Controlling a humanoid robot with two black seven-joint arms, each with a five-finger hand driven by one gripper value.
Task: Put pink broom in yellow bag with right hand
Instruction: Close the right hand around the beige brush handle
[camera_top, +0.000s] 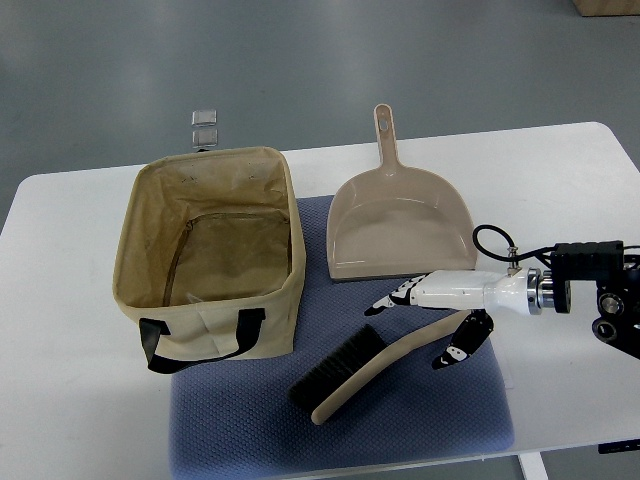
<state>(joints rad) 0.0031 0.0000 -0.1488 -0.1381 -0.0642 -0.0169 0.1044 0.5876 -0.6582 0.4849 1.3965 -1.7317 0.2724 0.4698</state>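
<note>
Item: broom (362, 374), dark bristles, lying diagonally on blue mat (440, 420) near the worktop (60, 400) front edge.
Right robot hand (432, 320): fingers spread over broom handle end, holding nothing.
Yellow bag (210, 250): open-topped, left of broom, mat clear between.
Dustpan (400, 225): behind hand.

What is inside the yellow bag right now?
Nothing: the yellow bag stands open, showing only its fabric lining and bare bottom. Its near wall hides the near inside corner. The pink broom lies outside it on the blue mat.
</note>
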